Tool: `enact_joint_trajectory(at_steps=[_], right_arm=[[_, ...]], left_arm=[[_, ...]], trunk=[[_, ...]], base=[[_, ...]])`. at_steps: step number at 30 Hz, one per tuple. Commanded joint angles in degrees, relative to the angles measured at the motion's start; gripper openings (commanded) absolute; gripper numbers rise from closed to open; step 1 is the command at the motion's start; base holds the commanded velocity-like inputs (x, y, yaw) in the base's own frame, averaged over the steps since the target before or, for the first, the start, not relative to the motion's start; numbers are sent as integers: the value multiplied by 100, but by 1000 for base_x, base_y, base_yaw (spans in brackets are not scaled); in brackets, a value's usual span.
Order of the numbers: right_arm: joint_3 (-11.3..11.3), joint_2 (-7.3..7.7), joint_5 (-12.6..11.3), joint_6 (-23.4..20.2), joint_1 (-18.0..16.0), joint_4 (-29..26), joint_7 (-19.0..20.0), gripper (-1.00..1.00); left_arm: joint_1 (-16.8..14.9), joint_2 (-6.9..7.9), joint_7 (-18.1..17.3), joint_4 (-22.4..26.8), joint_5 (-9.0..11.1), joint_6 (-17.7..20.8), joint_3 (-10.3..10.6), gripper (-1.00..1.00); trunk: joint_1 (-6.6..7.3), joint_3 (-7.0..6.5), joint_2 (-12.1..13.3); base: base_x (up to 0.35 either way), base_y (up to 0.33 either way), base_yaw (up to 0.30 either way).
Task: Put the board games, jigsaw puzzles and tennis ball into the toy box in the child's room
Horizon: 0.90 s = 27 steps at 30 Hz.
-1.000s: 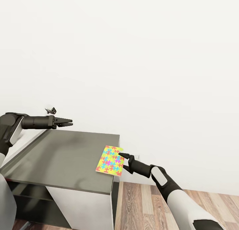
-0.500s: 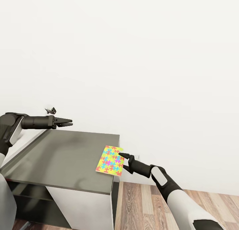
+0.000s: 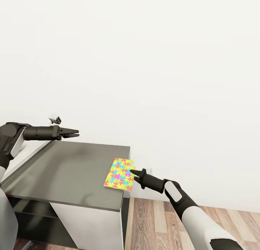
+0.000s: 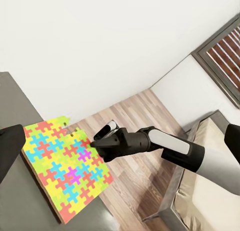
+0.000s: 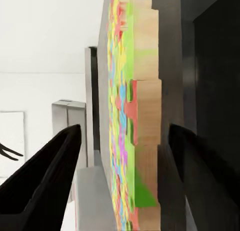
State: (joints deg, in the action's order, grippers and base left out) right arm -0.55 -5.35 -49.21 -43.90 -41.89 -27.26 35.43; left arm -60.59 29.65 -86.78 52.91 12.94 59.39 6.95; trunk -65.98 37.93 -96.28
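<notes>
On the dark bench [image 3: 72, 170], the puzzle [image 3: 120, 178] overhangs the edge between the right gripper's [image 3: 133, 171] spread fingers; a glancing close could knock it floorward.

Both arms share one build: glossy white shells over matte black joints. The right arm [image 3: 202, 221] has a broad white forearm casing, a black elbow band and a small white oval plate just behind the wrist. Its gripper [image 3: 133, 171] is all black, a stubby ribbed body tapering into two slim pointed fingers [image 5: 47, 176]. The left gripper [image 3: 74, 134] ends a dark cylindrical wrist with a small grey bracket above it.
</notes>
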Motion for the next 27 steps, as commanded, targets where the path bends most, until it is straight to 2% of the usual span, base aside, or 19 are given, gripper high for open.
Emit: enact_joint_trajectory(at_steps=[1, 20, 24, 27], right_arm=[[-6, -1, -19, -31, -3, 0, -1, -100], [3, -1, -18, -37, -3, -4, 130, -100], [1, 5, -19, -39, -3, -6, 165, -100], [2, 7, -12, -31, -3, -7, 364, -100]], left_arm=[[-6, 6, -24, -1, 7, 61, 17, 100], [-6, 8, -24, -6, 18, 61, 17, 100], [-6, 13, -24, -8, 28, 61, 14, 100], [-6, 11, -24, -9, 32, 61, 10, 100]], trunk=[[0, 6, -3], [0, 6, -3], [88, -66, 157], [154, -120, 278]], base=[[0, 0, 0], [0, 0, 0], [0, 0, 0], [0, 0, 0]])
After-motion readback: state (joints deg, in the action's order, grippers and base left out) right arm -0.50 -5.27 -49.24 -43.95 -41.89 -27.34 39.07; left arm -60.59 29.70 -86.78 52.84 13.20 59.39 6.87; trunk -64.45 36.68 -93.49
